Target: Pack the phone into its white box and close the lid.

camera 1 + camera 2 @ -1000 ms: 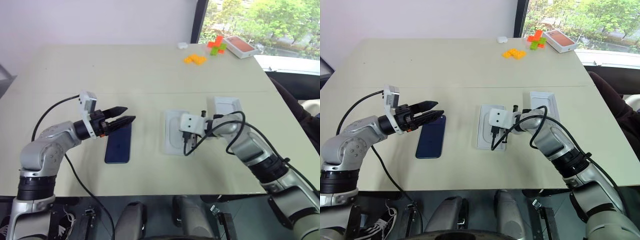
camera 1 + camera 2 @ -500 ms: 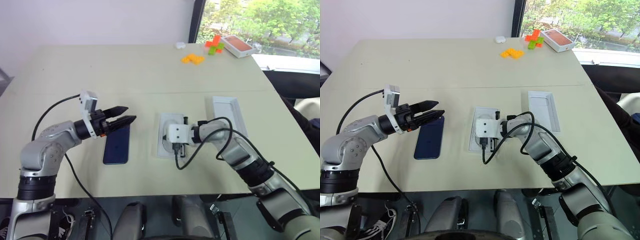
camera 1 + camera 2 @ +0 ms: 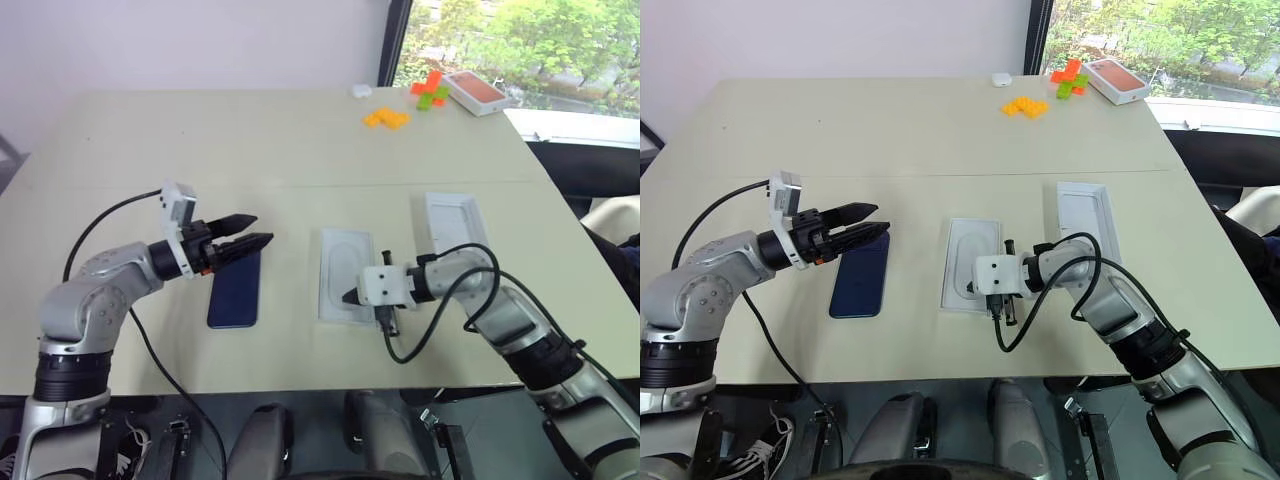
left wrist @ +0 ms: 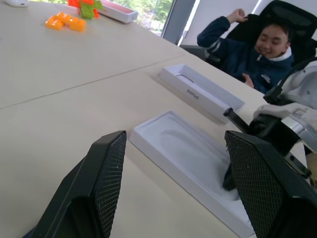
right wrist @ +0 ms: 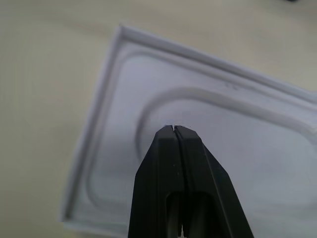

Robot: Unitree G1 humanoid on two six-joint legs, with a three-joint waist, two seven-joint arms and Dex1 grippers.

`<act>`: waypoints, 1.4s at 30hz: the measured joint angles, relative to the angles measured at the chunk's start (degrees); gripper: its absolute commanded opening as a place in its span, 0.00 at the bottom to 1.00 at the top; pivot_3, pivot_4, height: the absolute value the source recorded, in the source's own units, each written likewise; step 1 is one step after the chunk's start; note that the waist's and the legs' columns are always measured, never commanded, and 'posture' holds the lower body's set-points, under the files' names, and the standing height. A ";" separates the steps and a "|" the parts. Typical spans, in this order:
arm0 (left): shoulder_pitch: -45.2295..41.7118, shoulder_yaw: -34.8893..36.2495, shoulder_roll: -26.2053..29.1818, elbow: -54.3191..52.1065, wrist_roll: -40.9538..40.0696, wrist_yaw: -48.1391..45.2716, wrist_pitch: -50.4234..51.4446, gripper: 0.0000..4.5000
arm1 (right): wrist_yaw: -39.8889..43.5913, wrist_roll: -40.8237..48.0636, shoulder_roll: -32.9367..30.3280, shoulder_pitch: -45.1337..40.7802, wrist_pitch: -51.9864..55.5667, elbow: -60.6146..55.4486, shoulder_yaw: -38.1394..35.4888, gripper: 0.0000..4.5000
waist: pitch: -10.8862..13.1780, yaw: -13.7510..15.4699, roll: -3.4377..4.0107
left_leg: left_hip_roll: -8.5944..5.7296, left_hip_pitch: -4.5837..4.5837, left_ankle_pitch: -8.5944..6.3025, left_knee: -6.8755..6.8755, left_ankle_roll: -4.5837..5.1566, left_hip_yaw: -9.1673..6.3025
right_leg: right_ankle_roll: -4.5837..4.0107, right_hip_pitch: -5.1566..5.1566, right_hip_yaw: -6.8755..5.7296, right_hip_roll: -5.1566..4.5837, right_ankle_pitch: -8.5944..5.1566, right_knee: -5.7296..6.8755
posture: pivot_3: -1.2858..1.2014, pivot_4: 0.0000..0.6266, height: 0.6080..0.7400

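- Left eye view: my right gripper (image 3: 351,296) had drawn back along the flat white insert (image 3: 343,255) to its near end, fingers pressed together and holding nothing. It had been over the insert's middle a second before. The left gripper (image 3: 262,228) had not budged: jaws apart, hovering over the far end of the phone (image 3: 234,292), which lay flat on the table (image 3: 200,140), just beside the insert.
- Right eye view: same layout. The lid (image 3: 1085,215) lay open beyond the right arm, untouched and well apart from the phone.
- Left wrist view: my mesh-padded fingers (image 4: 106,183) framed the insert, with the right gripper's tip down at its oval recess.
- Right wrist view: the closed tips hung over the edge of the recess; I couldn't tell whether they touched.
- My judgement: the right arm was still fussing with the insert, so packing hadn't begun. The phone was still out on the table.
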 measured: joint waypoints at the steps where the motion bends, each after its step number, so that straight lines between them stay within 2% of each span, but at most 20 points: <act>1: -0.02 -0.01 0.00 0.00 0.00 -0.03 0.01 0.75 | -0.33 -0.29 0.03 -0.37 -0.13 0.55 -0.15 0.01 | 0.00 0.06 0.00 | 0.04 0.00 0.01 0.00 -0.02 -0.03 | 0.00 0.00 -0.01 0.05 0.00 0.00 | 0.52 0.24 1.00; 7: -0.75 0.01 0.99 1.12 -0.01 -0.16 1.61 0.75 | 0.39 2.34 0.94 -0.71 2.05 -0.54 -1.17 0.01 | 0.01 0.15 0.00 | 0.12 -0.04 0.01 0.00 -0.01 -0.06 | 0.07 -0.02 0.01 0.17 0.04 -0.02 | 0.52 0.24 1.00; 15: -0.32 0.66 3.45 1.59 -0.06 -0.03 4.38 0.75 | -1.75 5.71 1.40 -2.95 4.03 -1.14 -7.48 0.01 | 0.01 0.19 0.00 | 0.12 -0.04 0.01 0.00 -0.02 -0.06 | 0.06 -0.03 0.02 0.16 0.04 -0.02 | 0.52 0.24 1.00; 18: 0.36 1.34 3.63 2.17 -0.06 -0.42 4.48 0.75 | -3.75 9.94 4.66 -5.49 9.07 -0.58 -11.46 0.01 | 0.01 -0.03 0.01 | 0.15 -0.04 0.01 -0.01 -0.02 -0.03 | 0.04 -0.04 0.03 0.17 0.06 -0.01 | 0.52 0.24 1.00; 21: 0.77 1.91 4.27 3.00 -0.04 -0.57 4.75 0.75 | -4.90 15.55 7.16 -7.56 15.66 -2.08 -14.60 0.21 | 0.01 0.07 0.01 | 0.20 -0.03 0.01 -0.02 -0.02 -0.10 | 0.00 -0.05 0.00 0.21 0.09 0.01 | 0.52 0.24 1.00; 28: 1.55 2.86 6.26 5.47 0.20 -0.19 5.72 0.75 | -6.98 17.25 9.92 -5.65 18.56 -3.92 -11.99 0.97 | 0.02 0.17 0.02 | 0.12 -0.08 0.00 -0.04 -0.01 -0.06 | 0.01 -0.07 -0.02 0.08 0.10 -0.01 | 0.52 0.24 1.00; 30: 1.55 3.29 6.38 5.66 -0.28 0.06 6.83 0.75 | -8.04 16.53 10.32 -5.67 18.25 -3.97 -11.01 0.99 | 0.02 0.15 0.02 | 0.11 -0.08 0.00 -0.04 -0.01 -0.06 | 0.01 -0.08 -0.03 0.07 0.10 0.00 | 0.52 0.24 1.00; 31: 1.58 3.92 6.73 6.11 -1.11 0.27 8.34 0.75 | -8.49 15.62 10.37 -5.72 17.70 -3.96 -10.25 0.96 | 0.02 0.12 0.02 | 0.11 -0.08 0.00 -0.04 -0.01 -0.06 | 0.01 -0.09 -0.03 0.07 0.10 0.00 | 0.52 0.24 1.00; 33: 1.88 6.03 9.00 7.89 -3.65 0.82 13.98 0.75 | -9.52 14.04 11.09 -5.77 16.71 -3.93 -8.33 0.80 | 0.02 -0.23 0.02 | 0.16 -0.08 0.00 -0.04 -0.01 -0.06 | 0.02 -0.13 -0.02 0.16 0.10 0.03 | 0.52 0.24 1.00; 40: 2.86 9.67 11.54 10.28 -3.84 1.57 18.86 0.75 | -12.49 7.87 13.43 -7.46 10.36 -1.86 -3.18 0.00 | 0.02 0.07 0.03 | 0.19 -0.08 0.01 -0.03 -0.02 -0.06 | 0.00 -0.12 -0.01 0.20 0.09 0.01 | 0.52 0.24 1.00; 41: 2.87 9.77 11.55 10.49 -3.96 1.56 19.71 0.75 | -13.30 6.44 14.24 -8.04 9.08 -0.66 -2.20 0.00 | 0.02 -0.02 0.02 | 0.18 -0.08 0.01 -0.03 -0.03 -0.04 | 0.00 -0.12 0.00 0.20 0.10 0.01 | 0.52 0.24 1.00; 42: 2.88 9.86 11.55 10.52 -4.20 1.64 20.35 0.80 | -13.95 5.30 15.12 -8.52 7.84 0.27 -1.38 0.00 | 0.02 -0.08 0.02 | 0.19 -0.08 0.01 -0.03 -0.03 -0.03 | 0.00 -0.13 0.00 0.19 0.10 0.01 | 0.52 0.24 1.00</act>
